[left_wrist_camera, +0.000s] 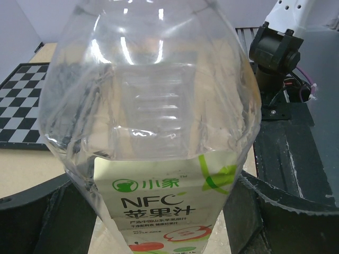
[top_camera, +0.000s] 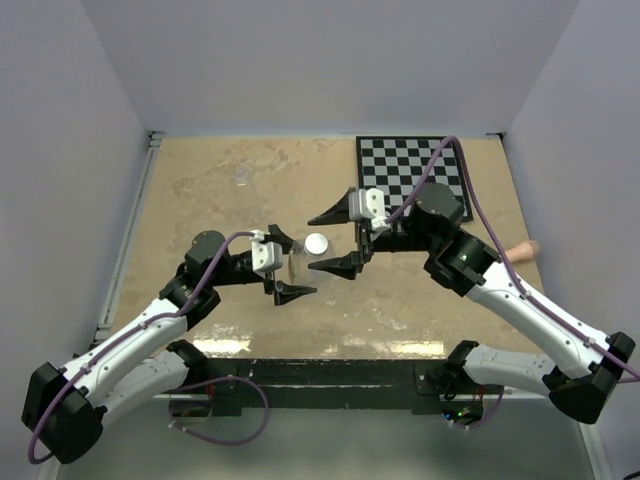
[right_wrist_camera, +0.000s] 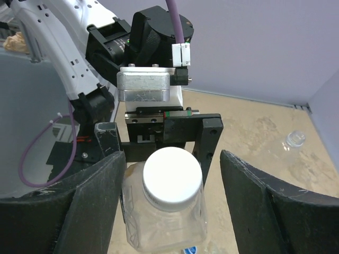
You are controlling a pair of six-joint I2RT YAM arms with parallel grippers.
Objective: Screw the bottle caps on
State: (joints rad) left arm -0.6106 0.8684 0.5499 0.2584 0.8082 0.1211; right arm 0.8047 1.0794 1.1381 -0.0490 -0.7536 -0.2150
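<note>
White cap seated on the tall bottle; the short bottle is not yet capped.

Above the mottled tan table, the tall bottle, clear, ribbed, thin-walled plastic with a glossy paper label, is held up near the middle. The left gripper is clamped on its body. The right gripper is spread wide either side of the neck, holding nothing. The short bottle sits toward the far-left corner, apparently capless. The smooth, round white cap tops the tall bottle; whether it is tight is unclear.
</note>
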